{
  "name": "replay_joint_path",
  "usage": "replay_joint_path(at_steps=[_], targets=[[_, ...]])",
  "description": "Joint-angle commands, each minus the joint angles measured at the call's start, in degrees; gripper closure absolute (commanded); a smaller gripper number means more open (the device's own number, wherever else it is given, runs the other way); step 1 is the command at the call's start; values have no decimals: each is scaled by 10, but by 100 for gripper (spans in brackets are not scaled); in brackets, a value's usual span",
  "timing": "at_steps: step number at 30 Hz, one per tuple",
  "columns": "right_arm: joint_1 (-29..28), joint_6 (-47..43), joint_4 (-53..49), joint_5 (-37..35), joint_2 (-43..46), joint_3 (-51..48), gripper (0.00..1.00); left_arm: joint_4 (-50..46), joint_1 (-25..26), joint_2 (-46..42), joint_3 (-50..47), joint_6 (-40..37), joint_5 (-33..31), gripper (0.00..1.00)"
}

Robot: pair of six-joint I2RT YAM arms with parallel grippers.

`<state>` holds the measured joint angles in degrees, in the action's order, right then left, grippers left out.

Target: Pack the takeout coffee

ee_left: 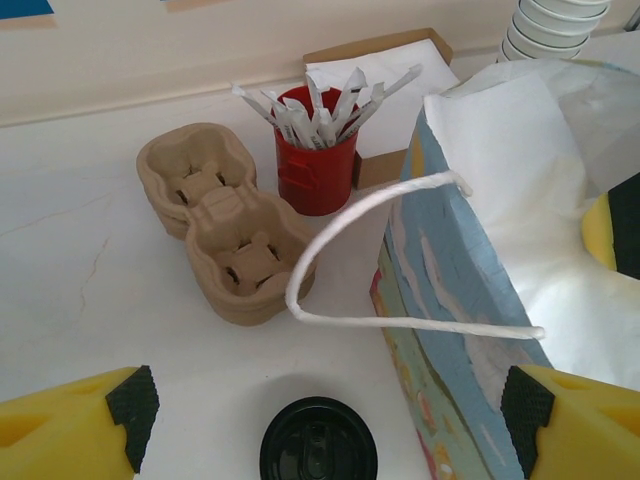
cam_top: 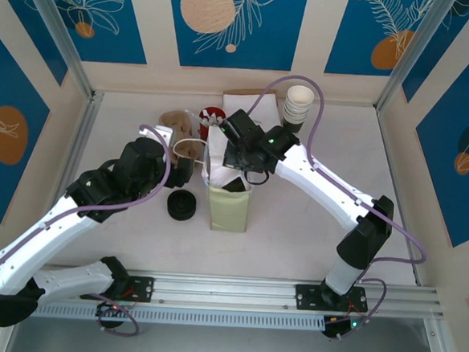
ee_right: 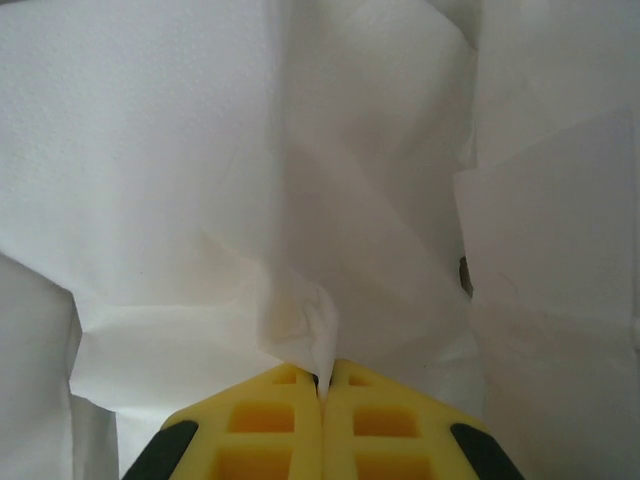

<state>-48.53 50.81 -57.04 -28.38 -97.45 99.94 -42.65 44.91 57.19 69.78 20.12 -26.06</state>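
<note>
Spotted takeout coffee (ee_left: 318, 442) at bottom centre of left wrist view, black lid up, between wide-spread fingers of left gripper (ee_left: 330, 405), apparently not yet gripped. Found right gripper (ee_right: 322, 385) pinched tight on white napkin in bag (ee_left: 450, 290). Risks: snagging rope handle (ee_left: 420, 324) during lift-in; tearing or losing that thin pinch; tipping bag, spilling
</note>
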Motion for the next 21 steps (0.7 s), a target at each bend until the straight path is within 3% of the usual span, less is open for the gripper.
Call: replay_joint_path(at_steps=[1,21], targets=[[-8,-12,-23,-25,-4,-3,100,4,2,-8,-4,11,-13,10],[-18,-47,-47,-15,-11,-16,100,8,1,-8,-12,17,-9,9]])
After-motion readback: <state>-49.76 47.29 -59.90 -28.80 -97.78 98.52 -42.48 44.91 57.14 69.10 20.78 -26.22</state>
